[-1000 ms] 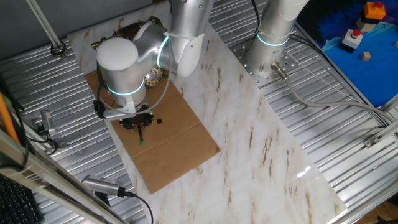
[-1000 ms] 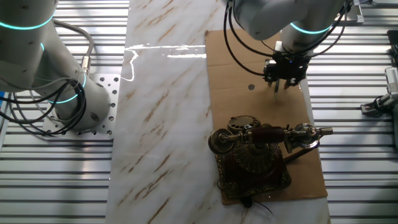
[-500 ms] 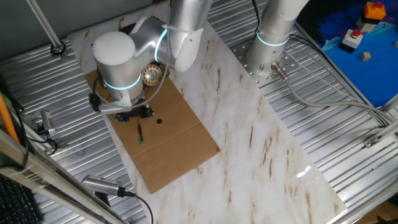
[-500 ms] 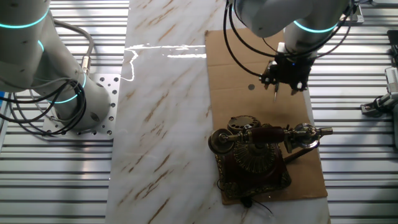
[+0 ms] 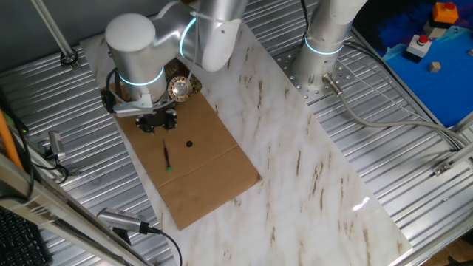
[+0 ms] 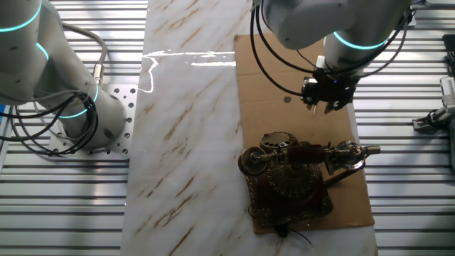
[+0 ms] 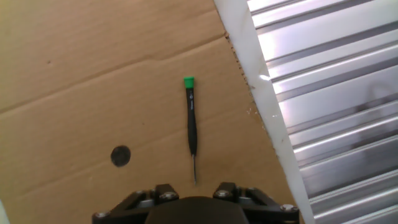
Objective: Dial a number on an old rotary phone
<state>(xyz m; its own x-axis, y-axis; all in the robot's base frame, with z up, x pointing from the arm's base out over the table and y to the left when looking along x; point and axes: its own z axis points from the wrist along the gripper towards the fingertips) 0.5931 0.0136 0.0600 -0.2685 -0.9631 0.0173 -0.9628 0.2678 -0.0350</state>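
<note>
Marble surface with a cardboard sheet (image 5: 214, 174), where the stick (image 7: 191, 127) now lies released.
The end effector (image 6: 327, 96), empty and spread, has lifted off toward the old rotary phone (image 6: 291, 178) nearby; dialing remains unstarted.

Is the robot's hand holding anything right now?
No. The gripper holds nothing; the thin black green-tipped stick lies loose on the brown cardboard sheet below it.
</note>
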